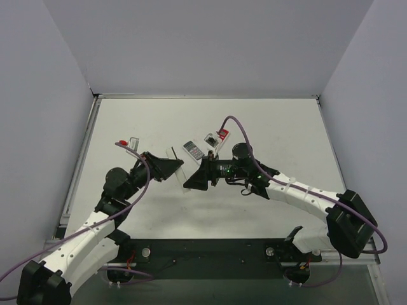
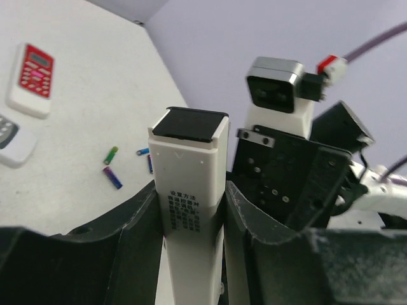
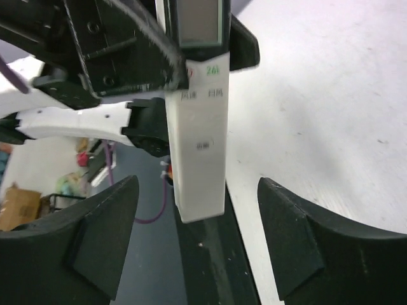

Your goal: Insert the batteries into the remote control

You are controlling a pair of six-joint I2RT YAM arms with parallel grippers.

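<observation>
Both arms are reaching inward over the white table (image 1: 267,127), meeting at a white remote control (image 2: 191,165) raised above it. The left gripper (image 2: 191,200) is clamping the remote by its sides. The right gripper (image 3: 197,203) is standing open around its other end, fingers clear of it. Blue and green batteries (image 2: 113,176) are lying loose on the table near that remote, and pale grey walls are enclosing the scene.

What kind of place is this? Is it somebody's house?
Probably a robot testing lab, not a house: two white-and-black robot arms mounted at a white table, plain pale lilac walls boxing it in, and a brown cardboard box beyond.
</observation>
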